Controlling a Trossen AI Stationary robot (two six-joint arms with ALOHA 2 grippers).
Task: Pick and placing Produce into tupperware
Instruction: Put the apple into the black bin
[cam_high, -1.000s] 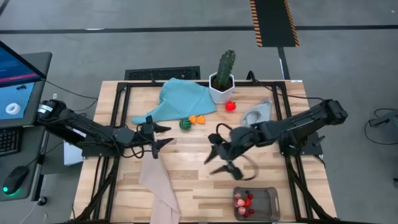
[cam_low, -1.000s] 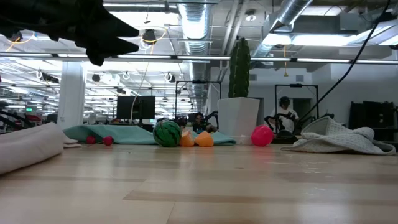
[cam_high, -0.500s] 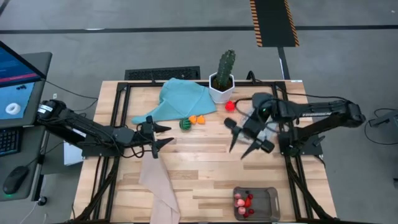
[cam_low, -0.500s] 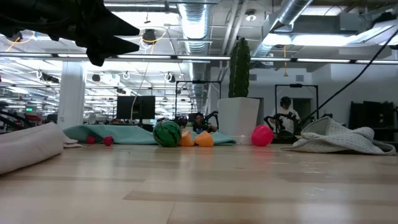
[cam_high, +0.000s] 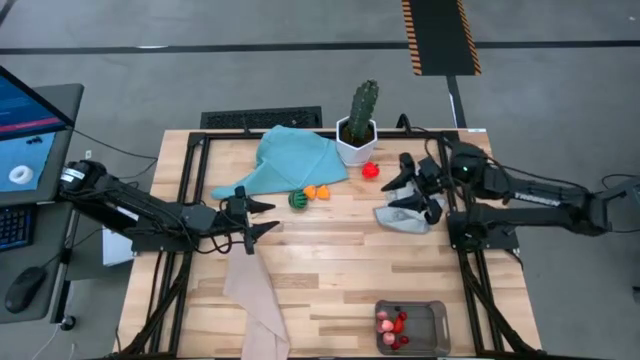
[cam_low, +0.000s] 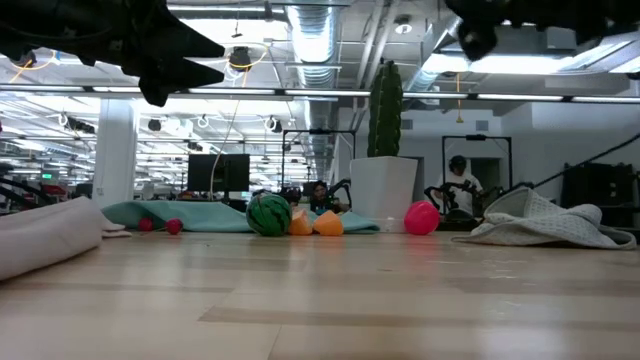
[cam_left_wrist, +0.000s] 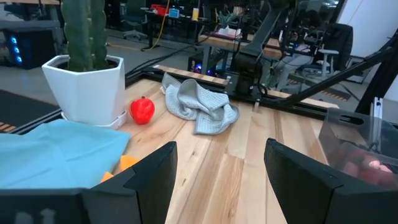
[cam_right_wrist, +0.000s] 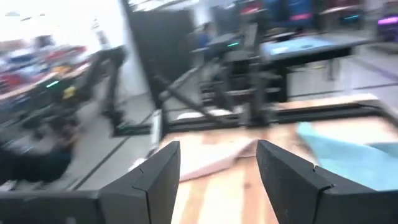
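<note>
We note a pale slatted wood table (cam_high: 330, 260). At lower right of the high view sits the clear, round-cornered plastic tupperware (cam_high: 428, 328), with pink and red produce (cam_high: 390, 323) inside. A striped green ball (cam_high: 297, 200) and orange pieces (cam_high: 316, 192) lie by the crumpled teal cloth (cam_high: 290, 160) at upper centre. The left gripper (cam_high: 262, 218) hangs at centre left, jaws parted, empty. The right gripper (cam_high: 408, 184) hovers over the rumpled grey cloth (cam_high: 405, 215) at upper right, parted, empty.

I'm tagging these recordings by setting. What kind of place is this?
Probably a robotics lab or open workshop: a wooden table on a black frame carries two robot arms, exposed ducts run overhead, and a computer screen stands beside it.
</note>
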